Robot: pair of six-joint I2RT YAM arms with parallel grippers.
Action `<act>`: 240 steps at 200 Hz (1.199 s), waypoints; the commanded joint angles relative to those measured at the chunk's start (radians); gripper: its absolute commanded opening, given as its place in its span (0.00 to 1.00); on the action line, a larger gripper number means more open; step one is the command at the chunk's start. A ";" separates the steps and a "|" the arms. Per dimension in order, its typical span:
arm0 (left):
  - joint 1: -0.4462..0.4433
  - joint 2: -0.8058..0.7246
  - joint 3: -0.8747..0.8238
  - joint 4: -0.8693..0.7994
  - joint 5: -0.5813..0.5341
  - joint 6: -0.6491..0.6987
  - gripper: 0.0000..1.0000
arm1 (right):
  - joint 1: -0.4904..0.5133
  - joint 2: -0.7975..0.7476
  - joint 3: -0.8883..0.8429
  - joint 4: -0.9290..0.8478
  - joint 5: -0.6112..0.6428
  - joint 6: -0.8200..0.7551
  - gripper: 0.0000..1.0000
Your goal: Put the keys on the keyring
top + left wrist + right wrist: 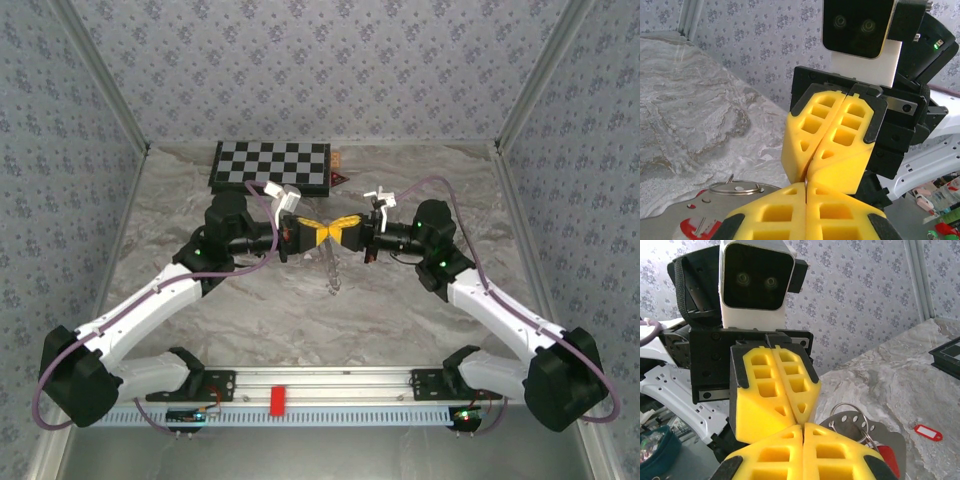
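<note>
The left pincer is clenched, its yellow fingers pressed flat together along their whole length. The right pincer is clenched in the same way. The two are held tip to tip above the middle of the surface, each pointed straight at the other. Only a thin dark seam is seen where the four fingertips meet, but something thin is pinched there.

Just beneath the meeting tips, and close against the fingers, the keyring is found: a thin, pale, silvery wire loop, roughly round. It is threaded through a flat silvery plate that is punched with a row of small holes. A red piece is seen against the lower part of the plate; whether it is the head of a key cannot be told. From above, this cluster is seen hanging below the pincers, clear of the surface.

Farther out, beyond the pincers toward the far wall, a small red tag with a pale window is laid flat on the surface. Beyond both pincers, a checkered board is set by the far wall.
</note>
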 commanded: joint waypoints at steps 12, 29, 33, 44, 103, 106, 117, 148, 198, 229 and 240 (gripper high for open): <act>-0.011 -0.020 0.040 0.055 0.029 0.009 0.00 | 0.009 0.007 0.015 0.053 -0.028 0.033 0.00; -0.011 -0.025 0.034 0.059 0.025 0.006 0.02 | 0.002 0.001 0.002 0.077 -0.008 0.046 0.00; -0.011 -0.027 0.032 0.064 0.025 0.003 0.06 | -0.001 0.000 -0.002 0.087 -0.003 0.051 0.00; -0.010 -0.034 0.016 0.084 0.025 -0.009 0.17 | -0.010 -0.001 -0.017 0.124 0.009 0.074 0.00; -0.008 -0.058 -0.071 0.247 0.020 -0.098 0.30 | -0.032 0.022 -0.057 0.298 0.031 0.184 0.00; -0.007 -0.058 -0.075 0.257 0.021 -0.103 0.30 | -0.032 0.022 -0.057 0.300 0.033 0.184 0.00; -0.008 -0.053 -0.087 0.290 0.020 -0.121 0.30 | -0.033 0.024 -0.061 0.306 0.037 0.184 0.00; -0.008 -0.031 -0.088 0.322 0.026 -0.141 0.28 | -0.034 0.030 -0.068 0.336 0.041 0.223 0.00; -0.011 -0.018 -0.097 0.375 0.009 -0.162 0.25 | -0.034 0.034 -0.092 0.382 0.072 0.255 0.00; -0.015 -0.002 -0.092 0.384 0.008 -0.165 0.21 | -0.032 0.044 -0.101 0.406 0.072 0.269 0.00; -0.016 0.003 -0.094 0.395 0.007 -0.172 0.20 | -0.032 0.046 -0.104 0.411 0.074 0.271 0.00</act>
